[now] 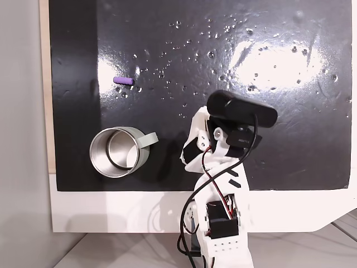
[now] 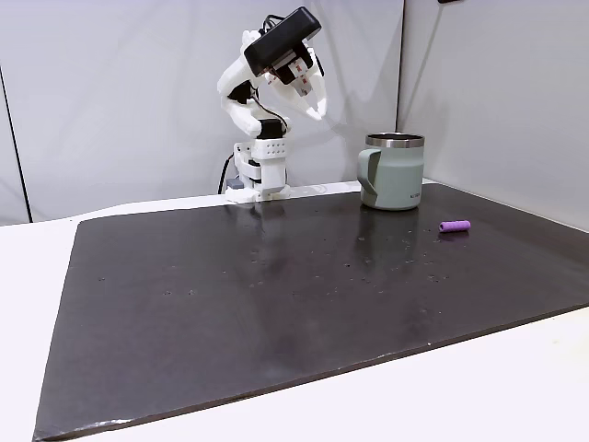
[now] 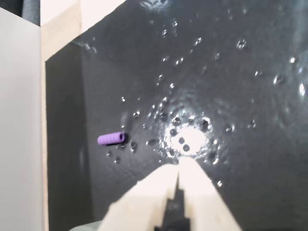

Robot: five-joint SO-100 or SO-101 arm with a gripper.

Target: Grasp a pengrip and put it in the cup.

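top-down fixed view first: the pengrip (image 1: pixel 123 81) lies on its side on the black mat (image 1: pixel 279 145), over toward the mat's left edge, on open surface. the cup (image 1: pixel 116 151) stands upright nearer the mat's bottom edge, well apart from the pengrip, handle pointing right, nothing inside but reflections. the arm (image 1: pixel 223 184) is folded up at the bottom edge, right of the cup.

side-on fixed view now: the gripper (image 2: pixel 317 109) is raised high above the mat's far edge, nowhere near anything. cup at the far right corner, pengrip just in front of it toward the right edge, not touching.

wrist view: the fingers (image 3: pixel 156 190) meet at their tips, nothing between them. pengrip sits up and left of the tips, ribbed, lying crosswise.

how will it handle? looks soft, featherlight, rubbery, so it should squash a little and not slip much. being a round tube flat on the mat, it could roll if nudged on one side. best bet, i'd say: jaws spread, straddle its middle across the short width, pinch gently.
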